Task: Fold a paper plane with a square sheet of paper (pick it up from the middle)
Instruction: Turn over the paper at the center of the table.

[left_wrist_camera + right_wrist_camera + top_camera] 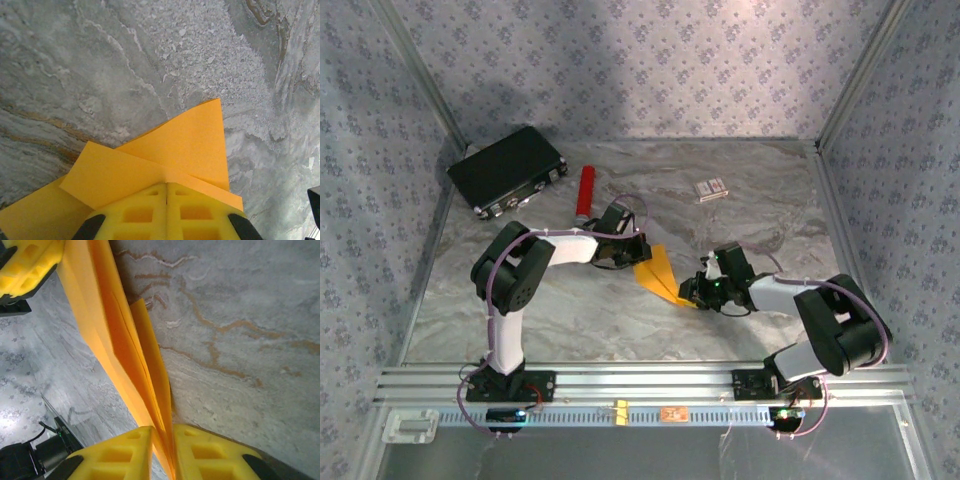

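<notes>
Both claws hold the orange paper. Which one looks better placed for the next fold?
Probably right: the right gripper pinches the paper plane at its narrow end, while the left gripper anchors the wide end.

Marble table (620, 320): case (508, 170), cylinder (586, 190), box (711, 189).

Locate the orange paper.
Top view: the orange paper is mid-table, its far-left end in the left gripper, its near-right end in the right gripper.

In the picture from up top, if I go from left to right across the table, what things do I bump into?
A flat black case → red cylinder → folded orange-yellow paper → small white-and-red box.
</notes>
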Robot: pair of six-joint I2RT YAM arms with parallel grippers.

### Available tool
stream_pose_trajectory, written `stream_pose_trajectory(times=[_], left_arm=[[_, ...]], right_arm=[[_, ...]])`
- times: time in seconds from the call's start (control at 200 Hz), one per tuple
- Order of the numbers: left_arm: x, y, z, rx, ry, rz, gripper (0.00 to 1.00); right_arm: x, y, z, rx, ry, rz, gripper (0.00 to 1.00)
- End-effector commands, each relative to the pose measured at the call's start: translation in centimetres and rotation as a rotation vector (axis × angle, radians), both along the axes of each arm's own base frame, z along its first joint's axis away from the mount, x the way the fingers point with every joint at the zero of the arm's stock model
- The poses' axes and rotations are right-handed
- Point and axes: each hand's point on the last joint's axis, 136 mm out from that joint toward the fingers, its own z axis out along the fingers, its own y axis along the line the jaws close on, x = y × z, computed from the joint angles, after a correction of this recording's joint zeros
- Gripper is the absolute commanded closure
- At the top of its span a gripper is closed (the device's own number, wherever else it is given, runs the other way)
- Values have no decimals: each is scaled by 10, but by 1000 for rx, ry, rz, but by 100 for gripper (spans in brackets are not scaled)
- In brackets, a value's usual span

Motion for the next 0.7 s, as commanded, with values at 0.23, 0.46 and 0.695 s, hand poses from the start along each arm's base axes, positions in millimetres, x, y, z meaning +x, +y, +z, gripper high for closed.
stream_pose_trajectory(times=[0.23, 0.46, 0.695], left_arm=[[-5, 8, 3, 14, 24, 22, 92], [-1, 12, 40, 63, -88, 17, 76], [-5, 18, 78, 106, -207, 27, 54]], right_arm=[[-1, 7, 11, 38, -53, 85, 91], [0, -1, 17, -1, -102, 91, 92], [8, -17, 41, -102, -268, 96, 92]])
